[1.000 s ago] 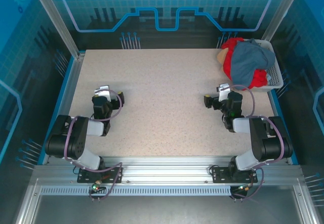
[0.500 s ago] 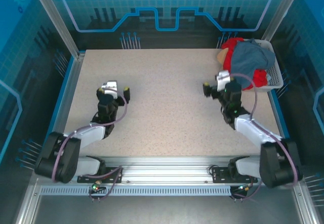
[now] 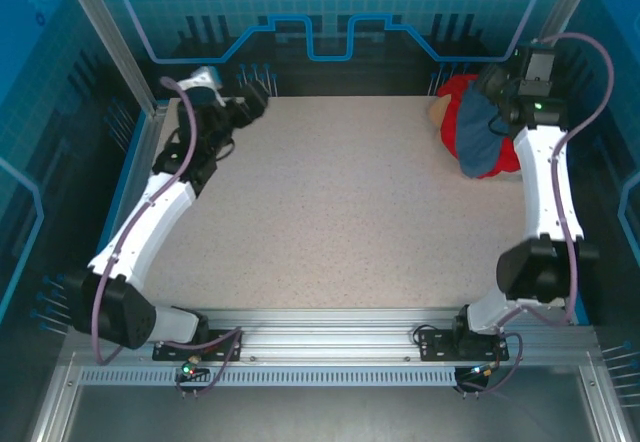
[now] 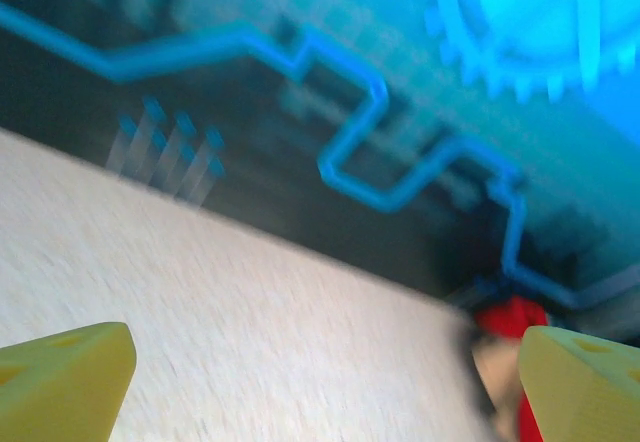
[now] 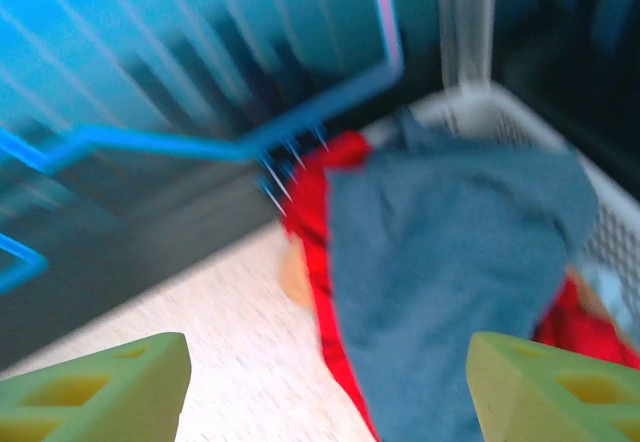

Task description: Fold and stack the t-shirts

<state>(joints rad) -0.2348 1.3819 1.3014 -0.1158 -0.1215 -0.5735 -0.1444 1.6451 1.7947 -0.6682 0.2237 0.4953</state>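
Note:
The t-shirts lie heaped at the table's back right corner, a slate-blue t-shirt (image 3: pixel 481 134) (image 5: pixel 450 262) draped over a red t-shirt (image 3: pixel 455 120) (image 5: pixel 318 212). My right gripper (image 3: pixel 497 100) (image 5: pixel 325 392) hovers high above the heap. It is open, with nothing between its fingertips (image 5: pixel 100 387). My left gripper (image 3: pixel 250 104) (image 4: pixel 320 392) reaches to the back left corner, above the table, and is open and empty. The left wrist view is blurred and shows a bit of red t-shirt (image 4: pixel 515 317) far off to the right.
The heap rests in a white perforated basket (image 5: pixel 612 230), mostly covered by cloth and my right arm. A tan patch (image 3: pixel 437 110) pokes out beside the red cloth. The speckled table (image 3: pixel 340 202) is fenced by blue panels and metal posts.
Both arms have swung out from mid-table towards the far edge, the left to the back left corner and the right up over the basket of shirts.

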